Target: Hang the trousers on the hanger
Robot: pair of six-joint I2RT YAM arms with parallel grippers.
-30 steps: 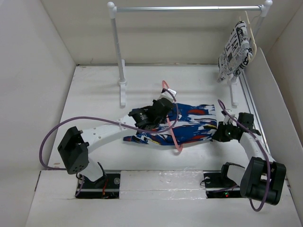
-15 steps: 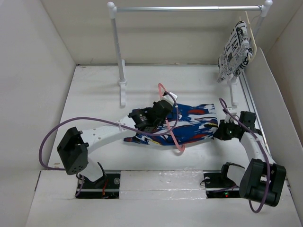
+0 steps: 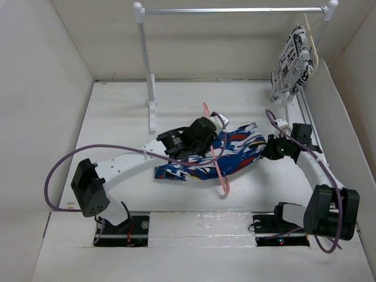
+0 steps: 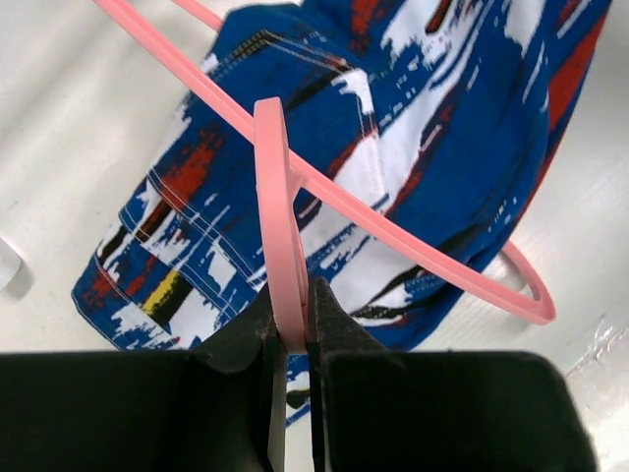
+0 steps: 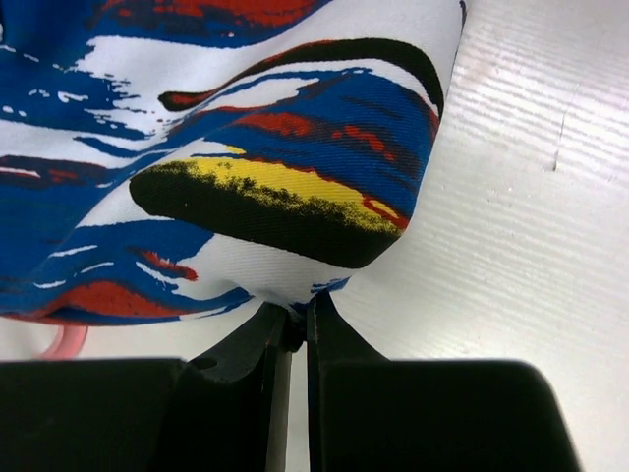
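Top external view: blue splashed trousers (image 3: 235,151) lie bunched on the white table (image 3: 117,117) between the two arms, with the pink hanger (image 3: 218,170) crossing their middle.
Hanger: one thin bar runs over the cloth, and at the near corner it curves back under the trousers. The other corner points toward the back of the table.
Left gripper (image 4: 292,329): jaws almost together, pinching a pink strip of the hanger between the fingertips, just above the trousers.
Right gripper (image 5: 298,317): jaws narrow, nipping a fold at the right end of the trousers. The cloth bulges out beyond the fingertips.
Rail (image 3: 232,10): stands at the back. A white printed garment (image 3: 291,59) hangs on a cream hanger (image 3: 315,50) at its right end.
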